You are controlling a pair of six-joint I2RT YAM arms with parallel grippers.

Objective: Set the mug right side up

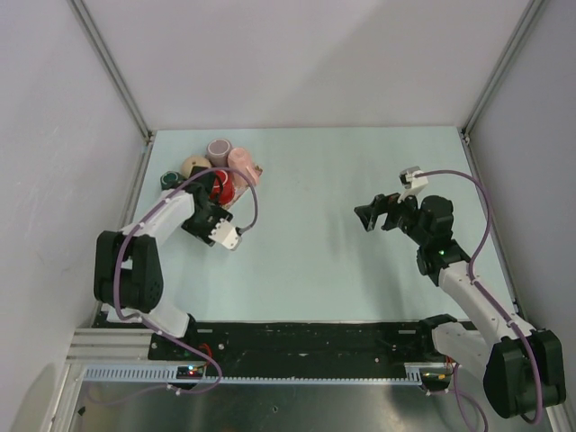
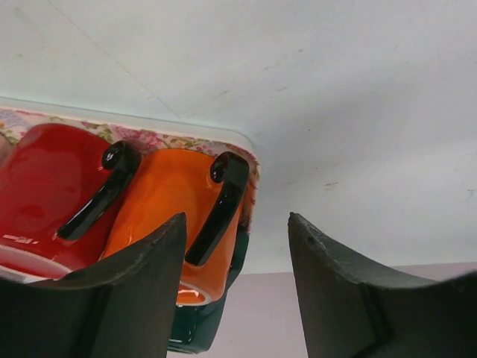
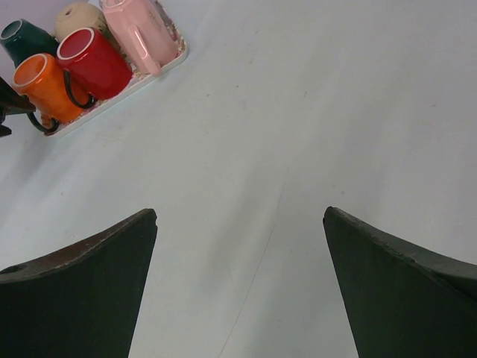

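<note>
— Where is the mug?
— In a cluster on the tray, far left on the surface. The beige mug shows only a rounded, closed top, so it looks mouth-down, though I cannot be certain.
— And around it?
— The red mug sits just beside it, with the orange mug next along. Both show closed bases and black handles. The green mug is at the left and the pink mug on the other side.
— The left jaws?
— Partly open and closing, right up against the orange mug. Its handle shows in the gap, nearer one finger. I cannot tell if they touch.
— The right jaws?
— Fully open, over bare surface, well apart from the tray.
</note>
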